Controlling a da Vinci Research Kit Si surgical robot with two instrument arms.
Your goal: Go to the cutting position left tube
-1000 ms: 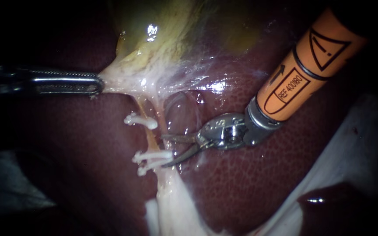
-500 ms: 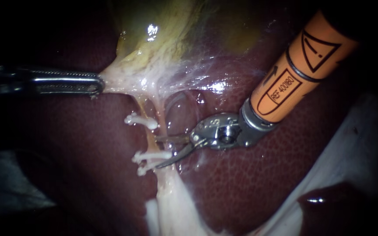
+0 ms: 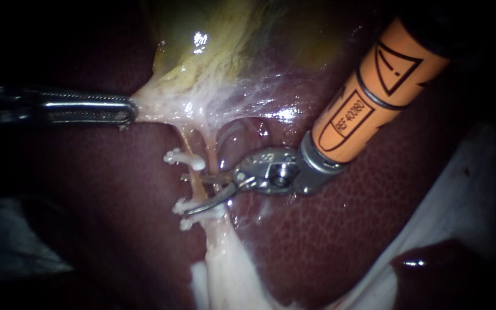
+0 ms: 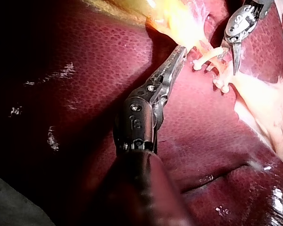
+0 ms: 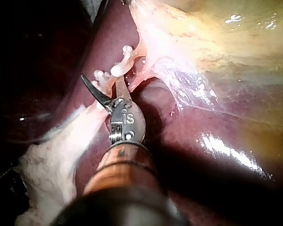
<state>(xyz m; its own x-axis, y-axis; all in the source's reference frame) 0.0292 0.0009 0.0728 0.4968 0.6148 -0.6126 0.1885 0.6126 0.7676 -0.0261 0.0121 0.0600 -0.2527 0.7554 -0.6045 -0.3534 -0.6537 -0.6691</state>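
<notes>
My left instrument (image 3: 119, 109) comes in level from the left, its jaws shut on the pale tissue at the neck of the gallbladder (image 3: 219, 40) and holding it taut. The left tube (image 3: 198, 189) runs down from there, with one white clip (image 3: 185, 158) above and two white clips (image 3: 193, 206) below. My right instrument (image 3: 193, 194), with an orange shaft, has thin curved blades standing open astride this tube between the upper and lower clips. In the right wrist view the blades (image 5: 107, 88) sit beside the clips (image 5: 125, 61). The left wrist view shows the shut jaws (image 4: 177, 56).
Dark red liver (image 3: 328, 241) lies under and around everything. Pale fatty tissue (image 3: 225, 270) continues below the clips. White gauze (image 3: 466, 189) lies at the right edge. A second, thinner tube (image 3: 213, 152) runs just right of the clipped one.
My right instrument has slid left across the liver, so its open blades now straddle the clipped tube instead of lying to its right. My left instrument has held still.
</notes>
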